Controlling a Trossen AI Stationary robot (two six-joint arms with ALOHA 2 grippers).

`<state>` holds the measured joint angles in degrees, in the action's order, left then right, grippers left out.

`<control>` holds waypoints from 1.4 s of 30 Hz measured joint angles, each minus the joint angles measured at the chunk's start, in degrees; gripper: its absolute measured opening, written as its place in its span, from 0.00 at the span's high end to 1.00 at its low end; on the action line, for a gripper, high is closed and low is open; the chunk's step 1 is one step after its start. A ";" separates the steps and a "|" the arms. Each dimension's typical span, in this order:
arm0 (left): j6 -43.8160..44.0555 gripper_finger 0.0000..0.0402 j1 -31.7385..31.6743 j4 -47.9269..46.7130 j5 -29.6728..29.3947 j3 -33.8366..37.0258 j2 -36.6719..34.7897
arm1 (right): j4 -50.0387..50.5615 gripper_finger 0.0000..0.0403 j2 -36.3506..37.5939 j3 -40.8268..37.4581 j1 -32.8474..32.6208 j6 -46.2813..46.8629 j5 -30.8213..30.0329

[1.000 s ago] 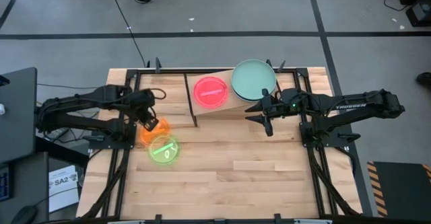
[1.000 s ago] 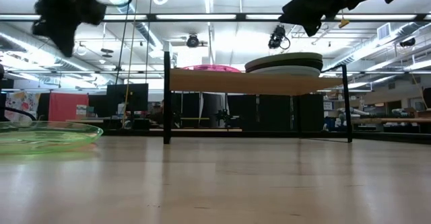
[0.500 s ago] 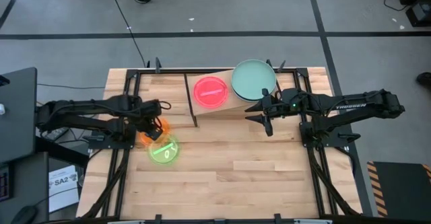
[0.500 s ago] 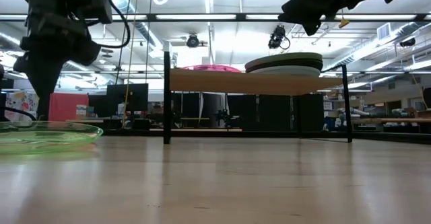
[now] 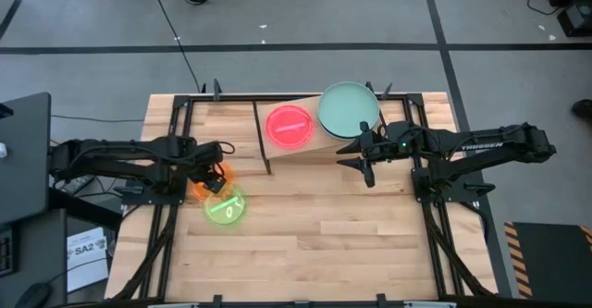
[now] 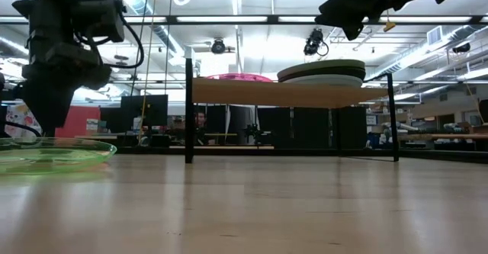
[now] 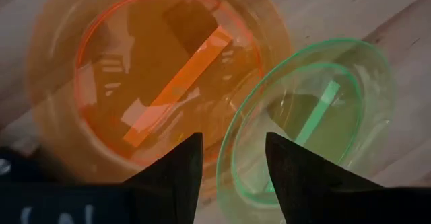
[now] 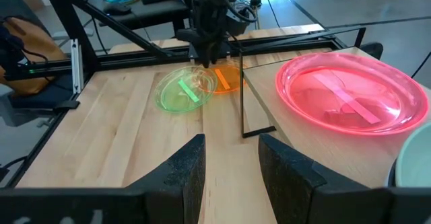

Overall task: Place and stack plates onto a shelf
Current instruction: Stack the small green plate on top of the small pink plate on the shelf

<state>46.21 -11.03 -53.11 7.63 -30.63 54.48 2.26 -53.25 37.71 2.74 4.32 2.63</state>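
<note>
Hovering over orange plate, left hand released; right hand parted, empty, beside shelf.

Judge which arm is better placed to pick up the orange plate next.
Left. Its gripper hangs open right over the orange plate, beside the green plate. The right gripper waits by the shelf, far from both.

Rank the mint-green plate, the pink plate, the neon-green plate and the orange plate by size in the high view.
1. mint-green plate
2. pink plate
3. neon-green plate
Unranked: orange plate, largely hidden beneath the left pincer.
</note>
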 joint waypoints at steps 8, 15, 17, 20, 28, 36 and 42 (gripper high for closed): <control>0.13 0.58 0.03 6.44 0.13 4.25 0.00 | 0.02 0.64 0.00 0.00 0.00 0.00 -0.02; -0.12 0.58 0.03 9.93 1.47 6.33 0.00 | 0.02 0.64 0.00 0.00 0.00 0.00 0.00; -0.15 0.60 0.03 9.88 2.10 6.42 0.00 | 0.02 0.64 0.00 0.00 0.00 0.00 -0.02; -0.21 0.64 0.03 10.04 2.57 6.42 0.00 | 0.03 0.64 0.00 0.00 0.00 0.00 -0.01; -0.32 0.72 0.03 10.02 2.59 6.42 0.00 | 0.02 0.64 0.00 0.00 0.00 0.00 0.00; -0.34 0.81 0.03 10.02 2.59 6.42 0.00 | 0.03 0.64 0.00 0.00 0.00 0.00 -0.02; -0.36 0.91 0.03 10.04 2.65 6.42 0.00 | 0.02 0.64 0.00 0.00 0.00 0.00 -0.01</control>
<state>45.84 -11.00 -43.07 10.28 -24.21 54.48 2.28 -53.25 37.71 2.74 4.32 2.62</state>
